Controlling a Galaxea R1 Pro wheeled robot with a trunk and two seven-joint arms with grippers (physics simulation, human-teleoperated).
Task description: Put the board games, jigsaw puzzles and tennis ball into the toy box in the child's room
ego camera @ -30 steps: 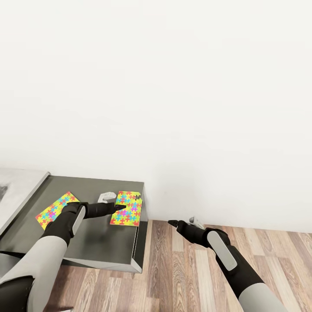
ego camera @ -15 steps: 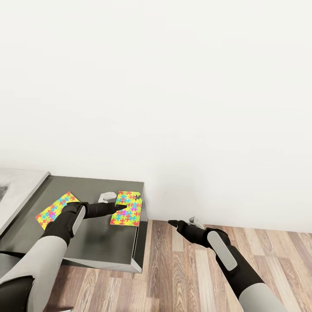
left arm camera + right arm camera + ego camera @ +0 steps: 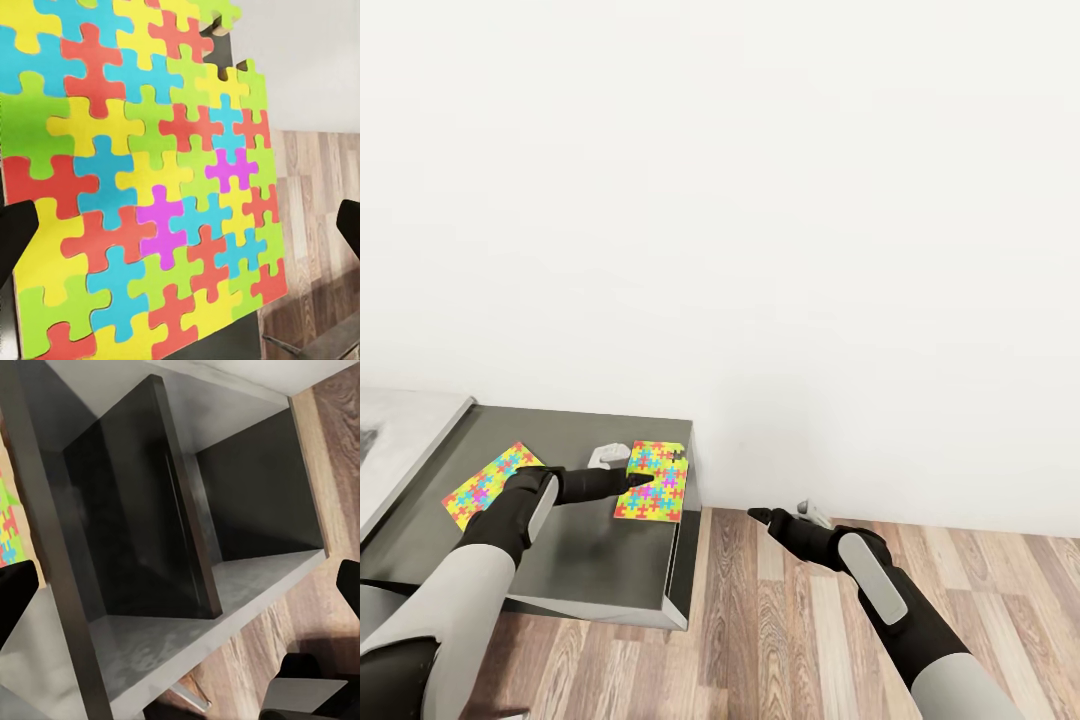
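Head view: we see a dark grey cabinet (image 3: 590, 560) by the wall. Two jigsaw puzzles lie on its top, one (image 3: 653, 480) at its corner, another (image 3: 488, 483) further along. Our left gripper (image 3: 628, 478), jaws spread, hovers over the corner puzzle. Our right gripper (image 3: 758, 516), jaws spread, hangs beside the cabinet.

We see a dark grey cabinet (image 3: 600, 560) on the wood floor (image 3: 780, 640); two jigsaw puzzles (image 3: 652, 482) (image 3: 482, 485) lie flat on its top.
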